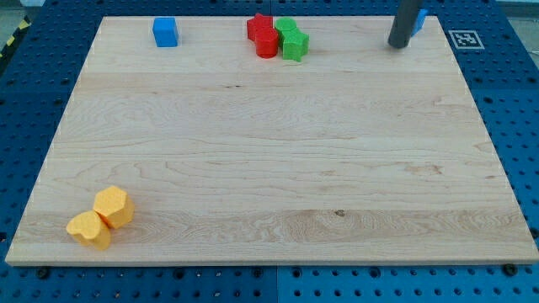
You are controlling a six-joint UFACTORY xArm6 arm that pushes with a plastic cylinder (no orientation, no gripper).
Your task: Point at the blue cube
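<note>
A blue cube (165,32) sits near the board's top edge at the view's left. My tip (395,45) rests on the board near the top right corner, far to the right of that cube. A second blue block (420,20) shows just behind the rod, mostly hidden by it, so its shape cannot be made out. The tip is right beside this hidden blue block, on its lower left.
Two red blocks (263,34) and two green blocks (291,39) sit bunched together at the top middle, between the blue cube and my tip. Two yellow blocks (103,218) sit touching near the wooden board's (269,168) bottom left corner.
</note>
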